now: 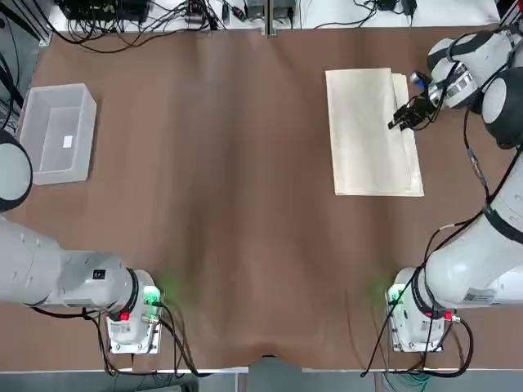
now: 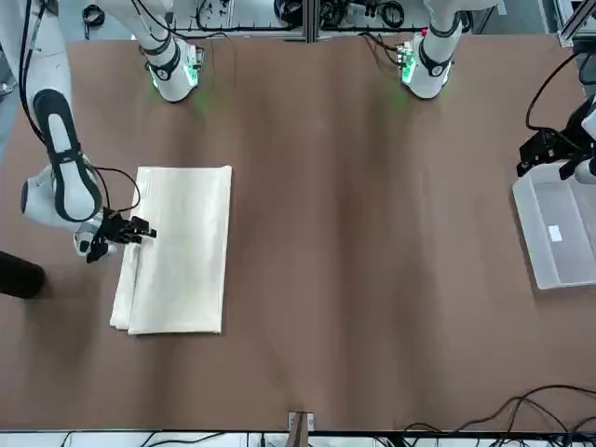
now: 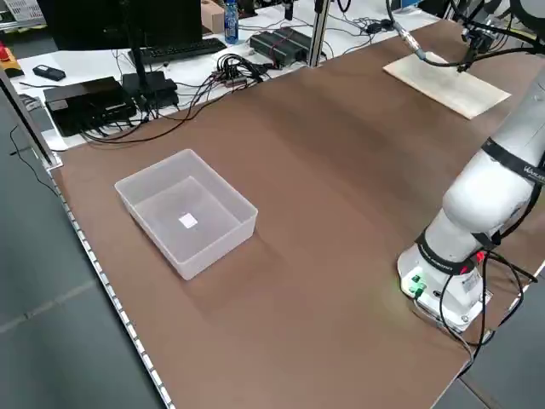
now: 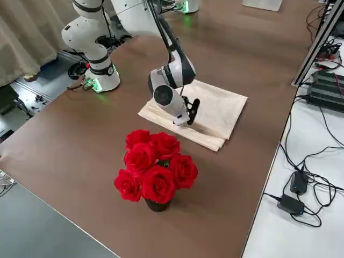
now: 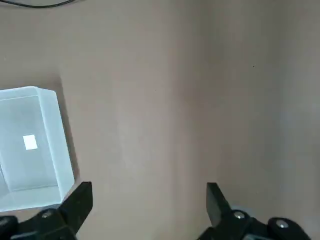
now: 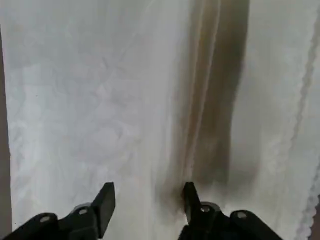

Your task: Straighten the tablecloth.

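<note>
Hovering right end effector (image 1: 403,119) | part-open, holding nothing | tablecloth (image 1: 369,139) folded edge beneath

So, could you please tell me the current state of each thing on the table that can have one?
tablecloth: folded in layers, lying flat, not yet spread out.
right claw: fingers partly apart, down on the tablecloth's folded edge.
left claw: open, holding nothing, beside the bin.
bin: upright, holds only a small white tag.
roses: standing upright.

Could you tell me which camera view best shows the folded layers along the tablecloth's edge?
The right wrist view: the tablecloth fills it, and the right gripper straddles a raised fold. The top and front views show the whole rectangle with its offset under-layer; the right side view shows the stacked edge; the left side view most of the cloth, far off.
</note>
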Motion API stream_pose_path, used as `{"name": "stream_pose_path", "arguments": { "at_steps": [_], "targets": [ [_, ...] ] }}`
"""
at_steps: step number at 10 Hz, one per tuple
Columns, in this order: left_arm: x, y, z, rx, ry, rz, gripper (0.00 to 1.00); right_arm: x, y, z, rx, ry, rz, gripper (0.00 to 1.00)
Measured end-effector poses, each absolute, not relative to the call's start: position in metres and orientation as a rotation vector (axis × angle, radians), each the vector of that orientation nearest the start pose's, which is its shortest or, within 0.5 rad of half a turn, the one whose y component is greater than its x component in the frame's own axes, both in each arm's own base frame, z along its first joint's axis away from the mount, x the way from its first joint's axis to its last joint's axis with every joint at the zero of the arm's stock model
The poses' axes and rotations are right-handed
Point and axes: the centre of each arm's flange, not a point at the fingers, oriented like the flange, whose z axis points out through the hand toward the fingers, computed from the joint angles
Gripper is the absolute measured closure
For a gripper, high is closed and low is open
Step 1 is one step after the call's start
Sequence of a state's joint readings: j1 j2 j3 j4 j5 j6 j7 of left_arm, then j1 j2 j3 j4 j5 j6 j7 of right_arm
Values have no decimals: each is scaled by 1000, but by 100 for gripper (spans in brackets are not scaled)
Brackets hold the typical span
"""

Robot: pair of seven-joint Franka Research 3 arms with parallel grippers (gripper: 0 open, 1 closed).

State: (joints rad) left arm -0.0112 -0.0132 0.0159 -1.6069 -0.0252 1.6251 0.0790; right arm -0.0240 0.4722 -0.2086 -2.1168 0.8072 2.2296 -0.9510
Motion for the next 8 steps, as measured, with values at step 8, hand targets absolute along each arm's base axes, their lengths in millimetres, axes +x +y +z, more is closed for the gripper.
{"name": "stream_pose_path", "arguments": {
  "at_steps": [8],
  "targets": [
    [559, 0, 617, -3162, 116, -64, 0, 534, -86, 172, -2532, -197, 64, 98]
  ]
}}
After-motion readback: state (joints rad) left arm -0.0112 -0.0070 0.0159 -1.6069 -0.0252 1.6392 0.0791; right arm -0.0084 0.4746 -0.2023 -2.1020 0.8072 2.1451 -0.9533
